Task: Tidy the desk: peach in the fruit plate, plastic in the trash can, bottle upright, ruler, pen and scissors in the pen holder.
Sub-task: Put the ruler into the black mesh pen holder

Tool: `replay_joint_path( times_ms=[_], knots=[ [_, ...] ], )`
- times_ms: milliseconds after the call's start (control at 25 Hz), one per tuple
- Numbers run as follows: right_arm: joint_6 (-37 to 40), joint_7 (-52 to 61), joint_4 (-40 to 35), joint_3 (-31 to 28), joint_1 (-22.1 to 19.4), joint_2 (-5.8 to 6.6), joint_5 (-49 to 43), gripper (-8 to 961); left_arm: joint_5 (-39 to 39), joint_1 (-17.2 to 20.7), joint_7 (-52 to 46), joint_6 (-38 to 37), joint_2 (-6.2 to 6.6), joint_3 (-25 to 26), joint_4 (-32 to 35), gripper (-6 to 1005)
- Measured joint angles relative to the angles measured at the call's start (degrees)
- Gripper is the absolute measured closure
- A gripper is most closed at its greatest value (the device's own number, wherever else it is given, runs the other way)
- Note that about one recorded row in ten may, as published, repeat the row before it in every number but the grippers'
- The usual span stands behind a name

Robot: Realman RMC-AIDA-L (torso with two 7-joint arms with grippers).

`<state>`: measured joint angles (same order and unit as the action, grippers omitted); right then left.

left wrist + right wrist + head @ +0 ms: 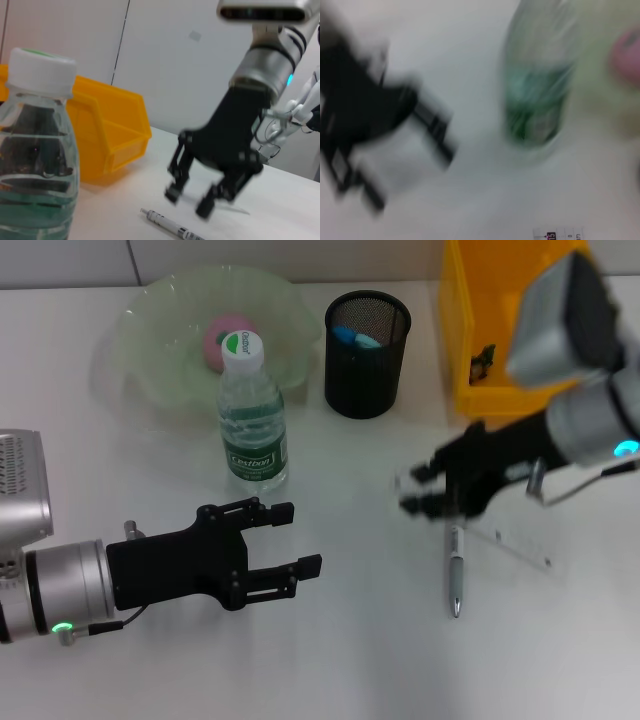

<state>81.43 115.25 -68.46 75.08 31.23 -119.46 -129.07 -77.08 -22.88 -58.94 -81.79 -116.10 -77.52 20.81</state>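
Note:
The bottle (252, 415) stands upright in front of the green glass fruit plate (160, 310), which holds the pink peach (218, 340). The black mesh pen holder (367, 365) has something blue inside. The pen (456, 572) lies flat on the table at the right. My right gripper (412, 492) moves half closed just above the pen's upper end, holding the clear ruler. My left gripper (303, 538) is open and empty, low over the table in front of the bottle. Plastic shows. In the left wrist view the right gripper (188, 202) hangs over the pen (170, 226).
A yellow bin (462, 350) stands at the back right with a small dark item (484, 362) inside. The bottle (35, 150) fills the near side of the left wrist view, with the yellow bin (107, 135) behind it. The right wrist view shows the bottle (540, 95).

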Motion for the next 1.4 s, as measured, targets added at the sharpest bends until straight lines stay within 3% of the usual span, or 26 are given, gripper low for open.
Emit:
replay_joint_path(
  times_ms=[80, 160, 240, 280, 320, 360, 400, 440, 480, 520, 560, 720, 760, 800, 960, 1160, 1400],
  knots=[
    [-0.26, -3.27, -1.01, -8.44, -1.41, 0.12, 7.93, 569, 0.0, 0.08, 0.02, -0.03, 0.0, 0.0, 0.02, 242],
    [-0.76, -4.5, -0.86, -11.11, -1.82, 0.16, 11.0, 570, 0.0, 0.1, 0.03, -0.04, -0.01, 0.0, 0.03, 241],
    [-2.69, -9.42, 1.6, -16.22, -2.54, 0.17, 20.61, 567, 0.0, 0.11, 0.04, -0.04, -0.06, 0.0, 0.03, 241],
    [-4.35, -15.43, 6.08, -19.69, -2.74, 0.2, 30.3, 564, 0.0, 0.11, 0.04, -0.04, -0.1, 0.0, 0.03, 241],
    [-4.35, -15.43, 6.08, -19.69, -2.74, 0.2, 30.3, 561, 0.0, 0.11, 0.04, -0.04, -0.1, 0.0, 0.03, 241],
    [-5.4, -22.68, 12.59, -21.94, -2.18, 0.23, 41.45, 557, 0.0, 0.12, 0.05, -0.04, -0.12, 0.0, 0.03, 241],
    [-5.83, -26.48, 16.51, -22.61, -1.55, 0.29, 46.83, 554, 0.0, 0.05, 0.09, -0.04, -0.15, 0.0, 0.03, 241],
    [-5.83, -26.48, 16.51, -22.61, -1.55, 0.29, 46.83, 551, 0.0, 0.05, 0.09, -0.04, -0.15, 0.0, 0.03, 241],
    [-6.17, -33.4, 24.48, -23.25, 0.34, 0.3, 55.53, 548, 0.0, -0.05, 0.14, -0.04, -0.18, 0.0, 0.03, 241],
    [-6.17, -33.4, 24.48, -23.25, 0.34, 0.3, 55.53, 545, 0.0, -0.05, 0.14, -0.04, -0.18, 0.0, 0.03, 242],
    [-6.5, -38.23, 30.95, -23.38, 2.52, 0.34, 60.61, 542, 0.0, -0.1, 0.14, -0.04, -0.19, 0.0, 0.02, 242],
    [-8.18, -46.16, 39.22, -23.3, 6.56, 0.19, 66.57, 529, 0.0, -0.26, 0.14, -0.07, -0.26, -0.03, 0.02, 242],
    [-9.97, -51.97, 44.63, -23.03, 9.65, 0.01, 70.66, 526, 0.0, -0.26, 0.14, -0.07, -0.26, -0.03, 0.02, 242],
    [-9.97, -51.97, 44.63, -23.03, 9.65, 0.01, 70.66, 523, 0.0, -0.26, 0.14, -0.07, -0.26, -0.03, 0.02, 242],
    [-15.55, -61.77, 54.45, -22.88, 16.47, -0.18, 75.16, 510, 0.0, -0.24, 0.15, -0.13, -0.26, -0.09, 0.02, 242],
    [-20.65, -67.19, 58.88, -22.96, 19.95, -0.44, 75.44, 494, 0.0, -0.18, 0.17, -0.12, -0.26, -0.09, 0.02, 241],
    [-22.98, -68.74, 60.5, -23.04, 20.83, -0.44, 75.52, 475, 0.0, 0.13, 0.24, -0.11, -0.26, -0.08, 0.28, 241]
  ],
)
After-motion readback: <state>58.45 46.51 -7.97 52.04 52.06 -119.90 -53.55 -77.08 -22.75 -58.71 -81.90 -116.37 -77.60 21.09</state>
